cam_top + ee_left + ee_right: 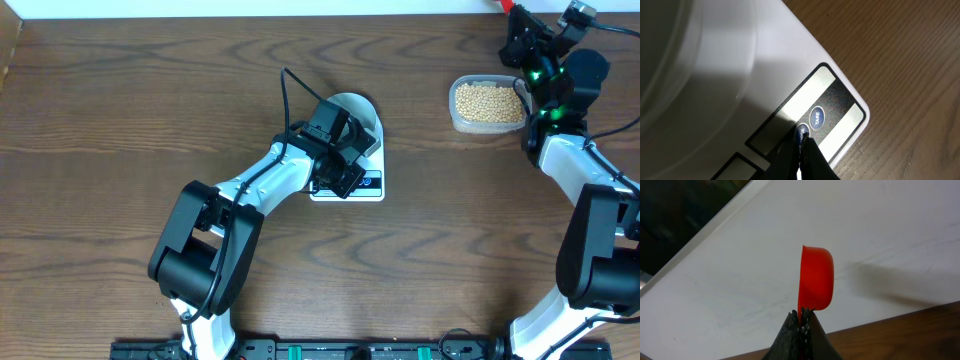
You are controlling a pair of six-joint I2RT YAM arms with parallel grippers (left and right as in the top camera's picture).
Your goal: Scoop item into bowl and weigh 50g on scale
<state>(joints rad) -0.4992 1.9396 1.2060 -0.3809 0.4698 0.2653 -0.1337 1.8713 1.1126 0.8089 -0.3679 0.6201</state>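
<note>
The left gripper point(801, 145) sits at the near edge of its wrist view. Its two dark fingers are pressed together with nothing between them. Their joined tip rests on a small round blue button point(801, 133) on the front panel of the scale point(790, 60). A second button, marked TARE point(818, 117), lies just to its right, untouched. The panel is a dark strip with silvery patches near a rounded corner of the scale. On the white platform, at the far left of this view, stands the bowl point(685, 55), its pale wall out of focus.

From overhead, the scale lies in the middle of the table point(120, 110) with the bowl on its far part. The left arm reaches in from the near left and hides most of the bowl's inside.

The right gripper point(801, 319) is clamped on the handle of a red scoop point(816, 277). The scoop stands up edgewise from the fingertips, its flat rim to the left and its rounded back to the right. Whether it holds anything cannot be told. Behind it is a plain white surface point(865, 220), and a strip of wooden table shows at the near right. Overhead, this gripper is at the far right corner of the table.

The beans point(488, 100) lie in a clear container point(456, 118) at the far right. The container is well apart from the scale and just left of the right arm.
</note>
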